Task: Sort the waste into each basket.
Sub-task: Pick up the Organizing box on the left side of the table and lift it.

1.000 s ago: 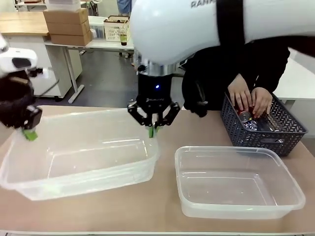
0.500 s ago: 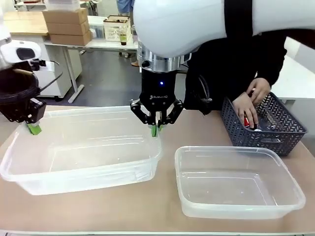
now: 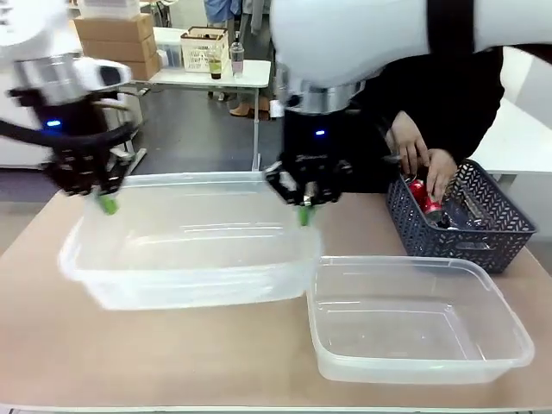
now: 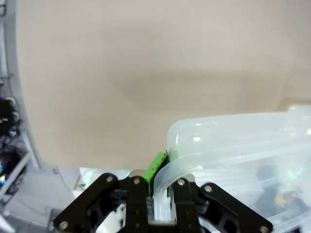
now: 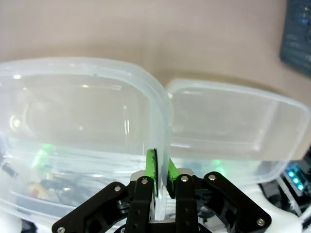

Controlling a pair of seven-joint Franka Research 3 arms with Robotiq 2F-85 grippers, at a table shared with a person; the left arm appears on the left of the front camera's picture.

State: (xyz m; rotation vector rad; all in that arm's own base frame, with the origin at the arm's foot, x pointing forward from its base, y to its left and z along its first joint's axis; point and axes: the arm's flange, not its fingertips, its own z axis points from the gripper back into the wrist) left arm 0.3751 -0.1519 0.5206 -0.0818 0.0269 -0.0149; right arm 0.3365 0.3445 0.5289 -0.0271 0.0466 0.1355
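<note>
Tub [image 3: 190,289] at left hangs between two arms, seemingly just clear of the surface [image 3: 172,362]. The left claw [image 3: 107,203] pinches its far-left rim and the right claw [image 3: 303,211] its far-right rim, both clamped on the plastic, likely to keep it level. The second tub [image 3: 414,377] sits empty near right, just beside it. Unsorted cans [image 3: 423,194] wait far right in a dark crate [image 3: 483,246], a person's hands [image 3: 414,151] reaching in.

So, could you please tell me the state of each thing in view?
Left tub: empty, gripped at both ends.
Right tub: empty, on the table.
Left gripper: shut on left tub.
Right gripper: shut on left tub.
Mesh basket: holding cans, person's hands inside.
</note>
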